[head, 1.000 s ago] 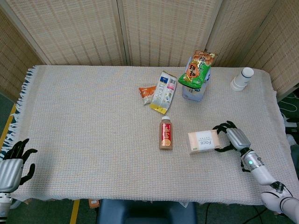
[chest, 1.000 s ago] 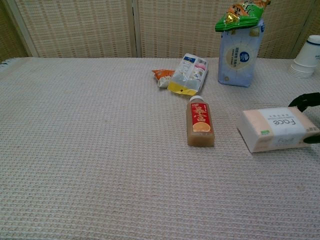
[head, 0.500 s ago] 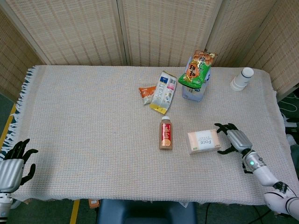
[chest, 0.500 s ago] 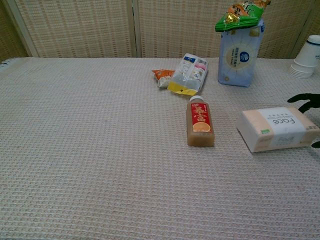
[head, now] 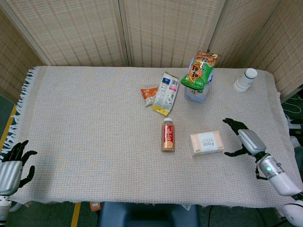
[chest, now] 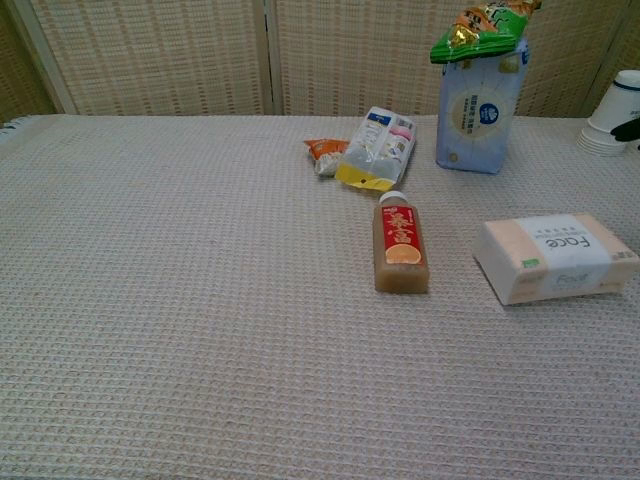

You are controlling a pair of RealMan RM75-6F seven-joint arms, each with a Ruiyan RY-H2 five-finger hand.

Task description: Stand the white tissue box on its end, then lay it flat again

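Note:
The white tissue box [head: 207,143] [chest: 556,257] lies flat on the tablecloth, right of centre, its printed top facing up. My right hand [head: 245,140] hovers just to the right of it with its fingers spread, a small gap from the box, holding nothing. In the chest view only a dark fingertip [chest: 627,128] of that hand shows at the right edge. My left hand [head: 13,168] hangs off the table's front left corner, open and empty.
A brown drink bottle [head: 168,135] lies left of the box. Behind it are a snack packet [head: 149,94], a yellow-edged pouch [head: 165,92], a blue tissue pack [chest: 476,105] topped by a green bag [head: 200,70], and stacked paper cups [head: 245,80] far right.
My right hand let go of the tissue box and drew back to the right, fingers spreading. The box stayed flat in place. The left hand has not moved.

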